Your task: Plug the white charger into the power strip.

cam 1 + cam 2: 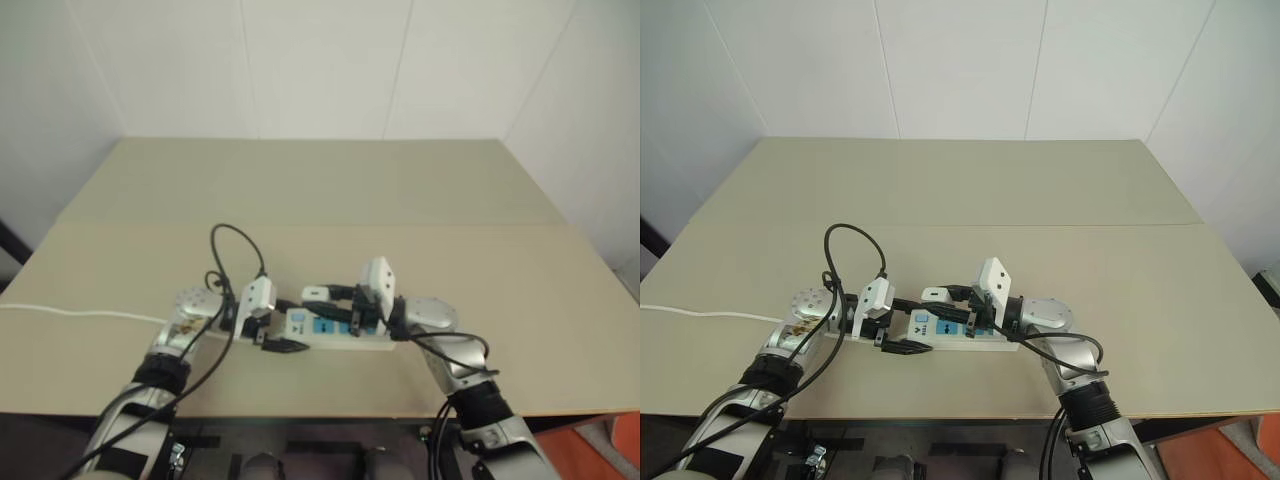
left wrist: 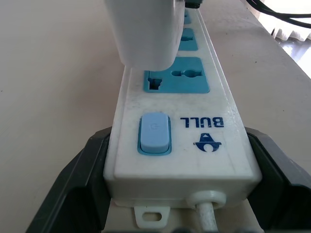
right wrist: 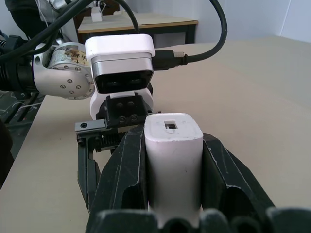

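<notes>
left gripper (image 2: 175,194) clamps the switch end of the power strip (image 2: 180,141) on the table (image 1: 300,190). right gripper (image 3: 172,160) grasps the white charger (image 3: 173,155), held just above the strip's blue sockets (image 2: 177,75).

1. The two eye views look forward and down from high above the bench (image 1: 330,190), from well back. Both show both arms meeting near its front edge, a white wall beyond.
2. The left wrist view sits very close and low, looking along the power strip (image 2: 180,145) from its switch end, with the white charger (image 2: 141,29) hanging just above.
3. The right wrist view looks level along its own gripper (image 3: 174,179), close on the charger's back, facing the left gripper (image 3: 92,160) (the strip lies hidden here).
</notes>
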